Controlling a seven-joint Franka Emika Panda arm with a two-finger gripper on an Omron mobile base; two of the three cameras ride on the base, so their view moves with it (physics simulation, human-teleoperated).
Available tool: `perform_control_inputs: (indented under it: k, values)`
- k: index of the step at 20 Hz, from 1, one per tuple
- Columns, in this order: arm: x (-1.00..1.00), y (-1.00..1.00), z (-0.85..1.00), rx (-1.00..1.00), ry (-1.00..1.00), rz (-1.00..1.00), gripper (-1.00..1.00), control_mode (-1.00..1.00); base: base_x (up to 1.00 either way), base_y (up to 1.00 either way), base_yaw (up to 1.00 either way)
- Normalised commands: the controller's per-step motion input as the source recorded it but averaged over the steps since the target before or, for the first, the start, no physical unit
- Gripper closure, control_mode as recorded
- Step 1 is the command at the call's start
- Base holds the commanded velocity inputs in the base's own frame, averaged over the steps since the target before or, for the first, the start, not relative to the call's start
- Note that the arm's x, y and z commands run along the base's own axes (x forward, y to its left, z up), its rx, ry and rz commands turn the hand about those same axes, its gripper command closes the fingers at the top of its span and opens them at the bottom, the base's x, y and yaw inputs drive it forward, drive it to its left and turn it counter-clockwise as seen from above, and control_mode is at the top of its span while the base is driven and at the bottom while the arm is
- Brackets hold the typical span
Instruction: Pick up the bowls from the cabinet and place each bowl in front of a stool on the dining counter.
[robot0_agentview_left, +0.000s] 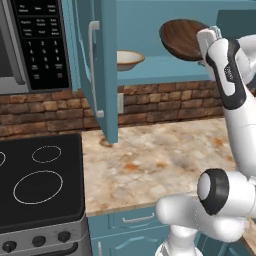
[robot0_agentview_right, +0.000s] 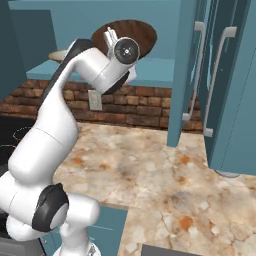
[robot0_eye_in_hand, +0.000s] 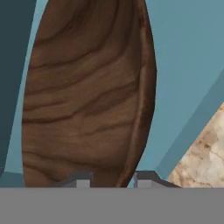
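The wide dark brown wood-grained bowl (robot0_agentview_left: 181, 37) (robot0_agentview_right: 135, 35) is tilted up on edge above the teal shelf (robot0_agentview_left: 160, 75) of the open cabinet. My gripper (robot0_eye_in_hand: 113, 179) (robot0_agentview_right: 111, 36) is shut on its rim. In the hand view the brown bowl (robot0_eye_in_hand: 87, 100) rises straight from between the two fingertips. The smaller beige bowl (robot0_agentview_left: 128, 59) (robot0_agentview_right: 59, 55) rests flat on the same shelf, to the left of the brown one. The stool and the dining counter are out of view.
The open cabinet door (robot0_agentview_left: 100, 70) juts out over the marble worktop (robot0_agentview_left: 160, 160) left of the arm. Another open door (robot0_agentview_right: 187, 75) and a tall teal panel (robot0_agentview_right: 230, 85) stand at the right. A microwave (robot0_agentview_left: 35, 45) hangs over the black stove (robot0_agentview_left: 40, 175).
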Motion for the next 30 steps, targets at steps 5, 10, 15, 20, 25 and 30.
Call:
perform_control_inputs:
  k: [5,10,15,20,25,30]
  values:
    - [-1.0,0.0,0.0,0.0,0.01,0.0,1.0,-1.0,0.0,0.0,0.0]
    - [-1.0,0.0,0.03,0.06,0.12,0.0,1.0,-1.0,0.0,0.0,0.0]
    - [-1.0,0.0,0.0,0.06,0.33,0.0,1.0,-1.0,0.0,0.0,0.0]
    - [-1.0,0.01,-0.1,0.07,0.35,0.0,1.0,-1.0,0.0,0.0,0.0]
    - [-0.99,0.04,-0.19,0.03,0.22,0.0,1.0,-1.0,0.0,0.0,0.0]
    - [-0.73,0.35,-0.27,-0.02,0.03,0.04,1.0,-1.0,0.0,0.0,0.0]
